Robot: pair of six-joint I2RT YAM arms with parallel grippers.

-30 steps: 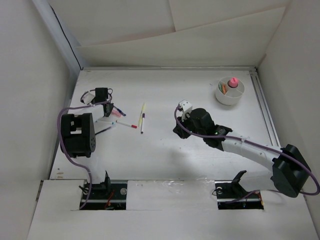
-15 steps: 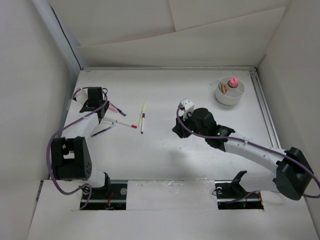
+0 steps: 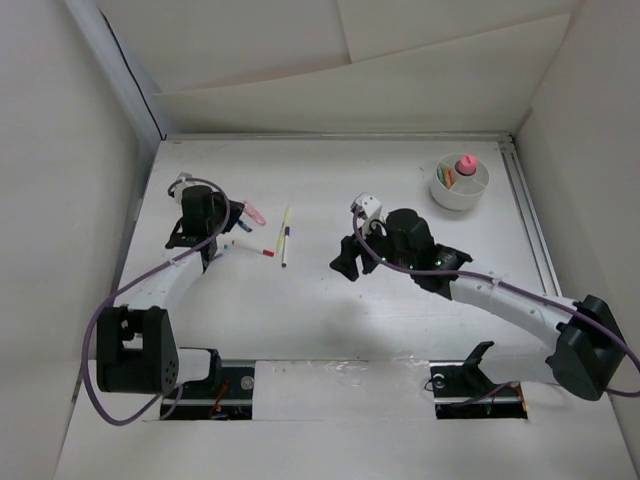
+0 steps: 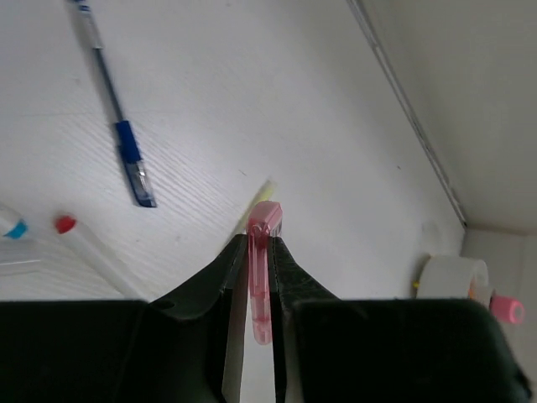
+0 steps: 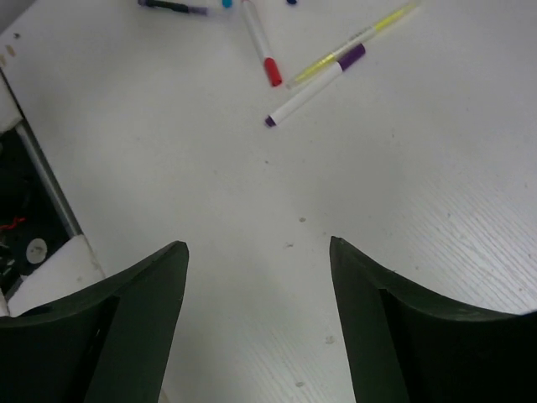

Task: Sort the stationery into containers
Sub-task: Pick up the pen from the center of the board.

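My left gripper is shut on a translucent pink pen, whose end sticks out past the fingertips above the table. In the top view that gripper is at the left, with the pink pen pointing right. My right gripper stands open and empty over bare table, near the middle in the top view. Ahead of it lie a white pen with a purple cap, a yellow pen and a red-tipped white pen. The round white container at the far right holds a pink-capped tube and an orange piece.
A blue pen lies on the table below my left gripper, beside a red-capped pen. A metal rail runs along the table's right edge. White walls close in the left, back and right sides.
My left gripper has closed on the pink pen and carried it a little to the right, and the arm's elbow has swung down. My right gripper has opened wide and shifted left.
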